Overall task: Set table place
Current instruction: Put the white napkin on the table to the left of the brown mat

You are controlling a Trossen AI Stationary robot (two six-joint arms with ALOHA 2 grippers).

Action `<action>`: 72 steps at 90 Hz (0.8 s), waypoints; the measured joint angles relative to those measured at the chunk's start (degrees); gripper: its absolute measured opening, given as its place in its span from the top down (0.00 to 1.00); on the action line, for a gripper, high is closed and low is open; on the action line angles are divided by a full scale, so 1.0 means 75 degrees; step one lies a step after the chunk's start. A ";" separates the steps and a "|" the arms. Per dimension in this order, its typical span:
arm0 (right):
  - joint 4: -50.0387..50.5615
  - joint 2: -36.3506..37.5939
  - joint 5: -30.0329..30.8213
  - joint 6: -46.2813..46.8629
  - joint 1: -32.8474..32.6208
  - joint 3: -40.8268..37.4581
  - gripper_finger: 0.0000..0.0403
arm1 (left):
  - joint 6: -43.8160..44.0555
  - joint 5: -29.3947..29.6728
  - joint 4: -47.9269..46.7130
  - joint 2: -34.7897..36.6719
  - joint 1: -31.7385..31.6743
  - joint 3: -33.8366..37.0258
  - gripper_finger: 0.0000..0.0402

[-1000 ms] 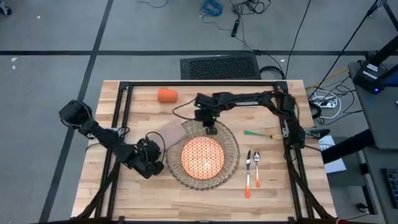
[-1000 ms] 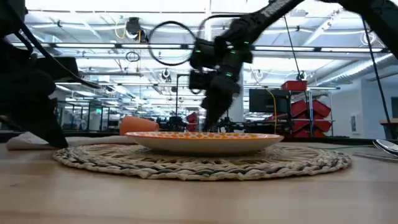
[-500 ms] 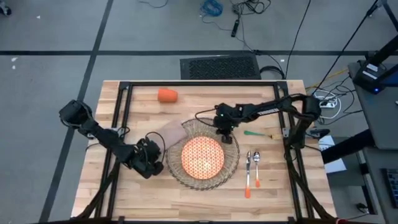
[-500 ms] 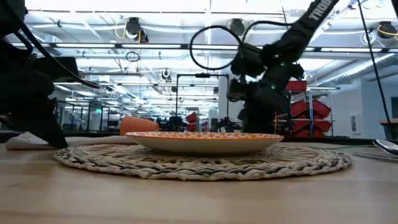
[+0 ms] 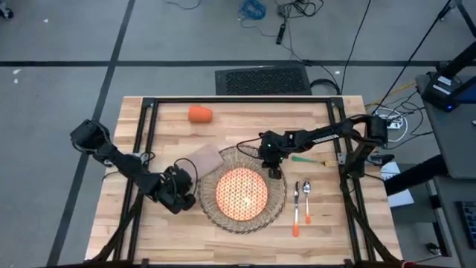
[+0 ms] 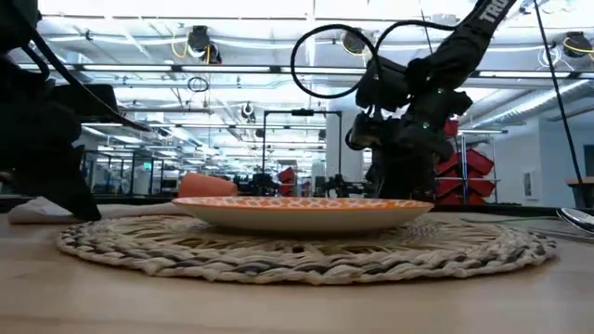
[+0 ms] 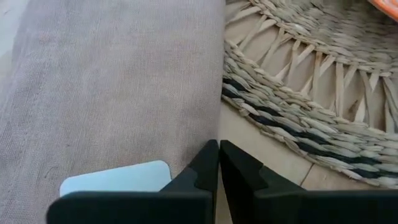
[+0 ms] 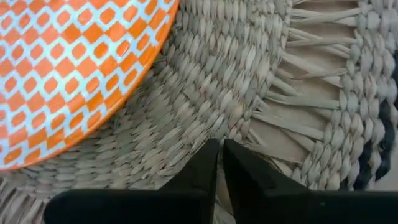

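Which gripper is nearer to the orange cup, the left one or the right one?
The left. The right gripper sits on the wicker placemat's far edge, beyond the plate; the left gripper is at the napkin, nearer to the orange cup.

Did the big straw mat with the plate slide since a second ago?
Yes. In the high view the woven placemat with the plate has slid slightly toward the table's front edge; the right gripper rests on its far rim.

The floor (image 5: 74, 45) around is grey, with dark lines and loose cables (image 5: 286, 11) on it, and a black vent grille (image 5: 262, 80) lies there. The ceiling (image 6: 139, 37) has long bright lights, and red shelving (image 6: 459, 172) stands at the back.
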State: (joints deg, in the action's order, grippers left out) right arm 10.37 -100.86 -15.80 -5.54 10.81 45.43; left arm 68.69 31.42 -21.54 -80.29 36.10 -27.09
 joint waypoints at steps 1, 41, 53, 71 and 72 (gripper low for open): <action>0.0013 0.0000 0.0001 0.0003 -0.0010 0.0000 0.96 | 0.0000 -0.0001 0.0000 0.0000 0.0000 0.0000 0.99; 0.1245 0.1038 0.0184 0.0196 -0.0230 -0.0123 0.96 | 0.0000 -0.0060 0.0107 0.0000 -0.0001 -0.0003 0.99; 0.0909 0.1688 0.0309 0.0262 -0.0220 -0.0103 0.96 | 0.0000 -0.0116 0.0272 0.0000 0.0000 -0.0003 0.99; 0.0099 0.2191 0.0364 0.0367 -0.0507 -0.0093 0.96 | 0.1097 -0.0138 0.0326 0.0000 0.0002 -0.0006 0.99; 0.0055 0.2209 0.0361 0.0367 -0.0529 -0.0093 0.96 | 0.1172 -0.0135 0.0344 0.0000 0.0006 -0.0006 0.99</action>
State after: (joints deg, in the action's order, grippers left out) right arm 10.78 -84.29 -13.09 -2.79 6.84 44.73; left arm 77.47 30.41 -18.96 -80.29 36.14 -27.14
